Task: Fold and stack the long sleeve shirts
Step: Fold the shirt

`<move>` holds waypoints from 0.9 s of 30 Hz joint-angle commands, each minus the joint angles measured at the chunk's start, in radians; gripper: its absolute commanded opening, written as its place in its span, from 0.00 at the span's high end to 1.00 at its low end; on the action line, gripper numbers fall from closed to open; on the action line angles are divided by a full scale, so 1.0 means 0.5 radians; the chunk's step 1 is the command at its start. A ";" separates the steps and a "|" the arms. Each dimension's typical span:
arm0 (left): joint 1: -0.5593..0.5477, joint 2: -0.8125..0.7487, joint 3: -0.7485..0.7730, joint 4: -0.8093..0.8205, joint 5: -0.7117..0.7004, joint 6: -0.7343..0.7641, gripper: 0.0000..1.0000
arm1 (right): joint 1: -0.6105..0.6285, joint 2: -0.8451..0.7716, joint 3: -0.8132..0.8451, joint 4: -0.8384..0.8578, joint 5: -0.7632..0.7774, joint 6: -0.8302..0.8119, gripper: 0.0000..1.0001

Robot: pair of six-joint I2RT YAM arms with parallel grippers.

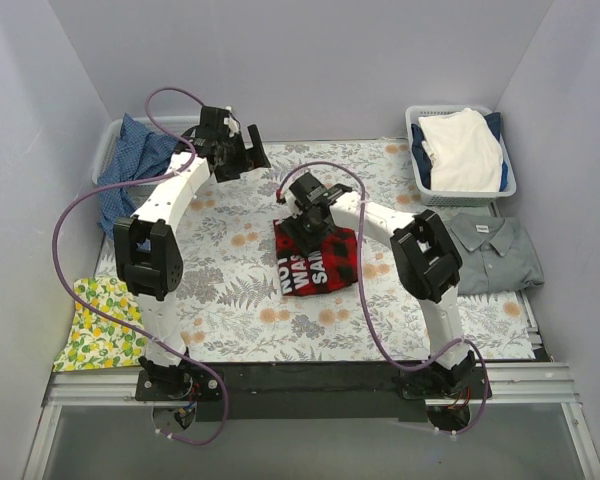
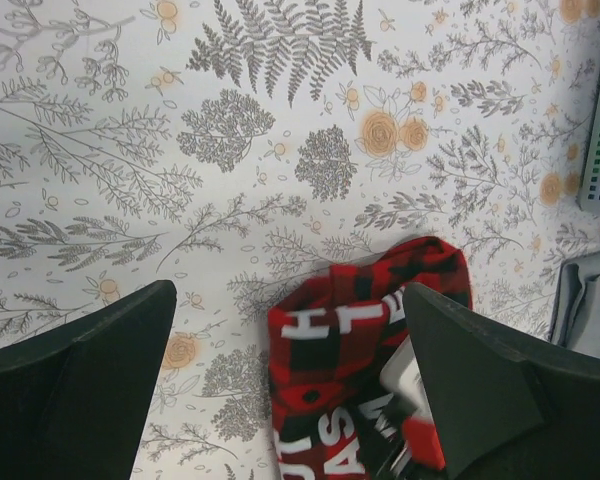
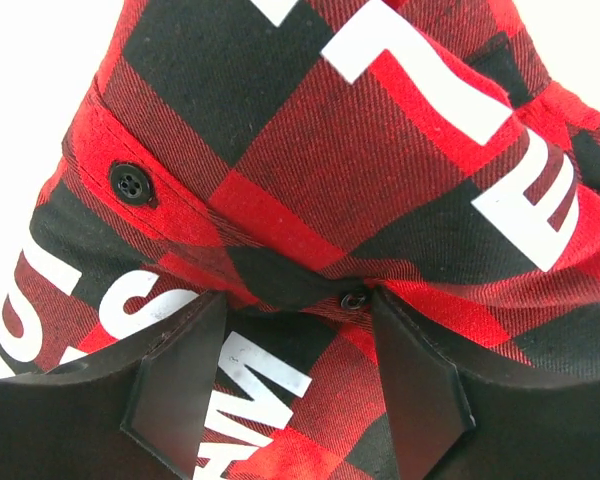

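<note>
The table (image 1: 230, 310), under a fern-and-rose print cover, has its near edge hidden behind the dark rail that carries both bases. The left arm (image 1: 170, 200) reaches toward the far left corner. The right arm (image 1: 405, 230) bends in over the table's middle and covers the far edge of the plaid shirt (image 1: 318, 265).

That red-and-black shirt lies folded small at the centre, with white lettering only partly readable. In the right wrist view it fills most of the frame, and its edges can be seen at the upper left and upper right. The grey shirt (image 1: 490, 250) lies flat at the right edge, collar toward the far side, just beside the near rim of the white basket (image 1: 468, 198) in the far right corner. That basket holds a cream-white cloth (image 1: 465, 150) over navy cloth (image 1: 498, 125). A grey bin (image 1: 104, 150) at the far left corner is mostly hidden by blue cloth (image 1: 140, 165) spilling out. A lemon-print cloth (image 1: 100, 325) hangs over the near left corner.

Bare cover shows along the near edge and left of the plaid shirt.

The left gripper (image 2: 288, 300) hangs above the table with its fingers spread wide and holds nothing. The right gripper (image 3: 295, 300) sits on the plaid shirt's fold by a black button (image 3: 130, 183), fingers parted and not pinching the cloth.
</note>
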 commanded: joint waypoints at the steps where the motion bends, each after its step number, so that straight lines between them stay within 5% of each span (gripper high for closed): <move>1: -0.018 -0.124 -0.071 0.003 0.083 -0.003 0.02 | 0.203 -0.142 -0.323 -0.141 -0.194 -0.198 0.32; 7: -0.015 -0.157 -0.163 0.043 0.196 -0.003 0.02 | 0.181 -0.595 -0.715 0.064 -0.035 0.056 0.32; 14: -0.107 -0.243 -0.427 0.193 0.570 0.082 0.02 | 0.028 -1.133 -0.936 0.325 0.045 0.489 0.01; 23: -0.567 -0.292 -0.663 0.212 0.675 0.399 0.02 | -0.107 -1.446 -1.182 0.040 0.121 0.761 0.03; 27: -0.693 -0.259 -0.642 0.169 0.745 0.494 0.02 | -0.410 -1.712 -1.427 0.025 0.063 1.016 0.06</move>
